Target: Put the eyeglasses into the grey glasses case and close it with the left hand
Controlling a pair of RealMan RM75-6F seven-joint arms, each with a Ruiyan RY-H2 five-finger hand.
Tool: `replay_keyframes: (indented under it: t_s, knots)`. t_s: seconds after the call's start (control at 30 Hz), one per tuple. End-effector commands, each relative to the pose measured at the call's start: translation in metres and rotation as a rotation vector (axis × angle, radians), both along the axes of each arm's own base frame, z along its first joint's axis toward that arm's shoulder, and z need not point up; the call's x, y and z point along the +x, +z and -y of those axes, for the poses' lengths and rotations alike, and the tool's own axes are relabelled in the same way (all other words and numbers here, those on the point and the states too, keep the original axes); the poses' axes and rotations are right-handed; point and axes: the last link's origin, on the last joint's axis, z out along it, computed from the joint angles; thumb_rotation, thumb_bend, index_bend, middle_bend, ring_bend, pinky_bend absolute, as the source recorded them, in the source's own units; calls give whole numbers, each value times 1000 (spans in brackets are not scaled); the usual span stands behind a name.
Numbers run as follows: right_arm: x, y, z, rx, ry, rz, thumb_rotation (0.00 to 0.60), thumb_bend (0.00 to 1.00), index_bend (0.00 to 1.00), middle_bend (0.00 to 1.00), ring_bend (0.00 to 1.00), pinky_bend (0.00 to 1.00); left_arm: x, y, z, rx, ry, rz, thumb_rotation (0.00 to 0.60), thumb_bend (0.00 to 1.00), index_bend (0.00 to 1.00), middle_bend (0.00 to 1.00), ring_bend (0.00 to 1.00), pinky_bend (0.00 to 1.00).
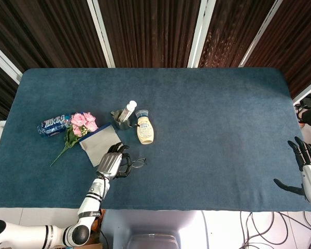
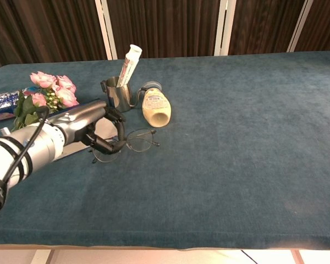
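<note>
A silver robotic left hand with dark fingers (image 2: 93, 127) grips a pair of thin-rimmed, clear-lensed eyeglasses (image 2: 129, 145), its fingers curled around the frame's left end. Behind the hand lies a flat grey glasses case (image 2: 102, 127), partly hidden by it. On the dark blue cloth-covered table (image 2: 236, 143) stand a small steel pitcher (image 2: 116, 94) holding a white tube (image 2: 128, 63), a cream-coloured squeeze bottle lying on its side (image 2: 154, 106), pink roses (image 2: 49, 91) and a blue-labelled bottle (image 2: 3, 104).

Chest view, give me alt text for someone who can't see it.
The left hand holds eyeglasses just above a blue table, beside a grey case. Behind stand pink roses, a metal cup holding a tube, and a lying bottle.
</note>
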Motion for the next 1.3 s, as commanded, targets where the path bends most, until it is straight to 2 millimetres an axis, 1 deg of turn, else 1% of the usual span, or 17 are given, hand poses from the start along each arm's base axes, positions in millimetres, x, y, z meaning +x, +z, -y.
replay_keyframes:
  t_s: [0.03,0.1,0.2,0.5,0.93,1.3]
  knots:
    - [0,0,0,-1,0,1,600,133,0,0,0,0,-12,18,-12,51,19,29,566,509,667,168,33,74]
    - [0,-1,0,-2,-1,-2,600,133,0,0,0,0,-20,24,-19,73,28,45,566,509,666,168,33,69]
    - [1,-4,1,5,-1,-9,600,134,0,0,0,0,-30,27,-32,110,34,44,568,509,665,165,28,51]
    - [1,-6,2,4,-5,-15,600,134,0,0,0,0,-52,21,-57,178,21,-34,562,506,664,153,6,22]
    - [0,-6,3,1,-12,-19,600,134,0,0,0,0,-64,10,-81,205,17,-107,573,505,655,146,0,9]
    - [0,-6,2,0,-14,-21,600,134,0,0,0,0,-84,15,-97,240,56,-161,570,506,656,145,0,8]
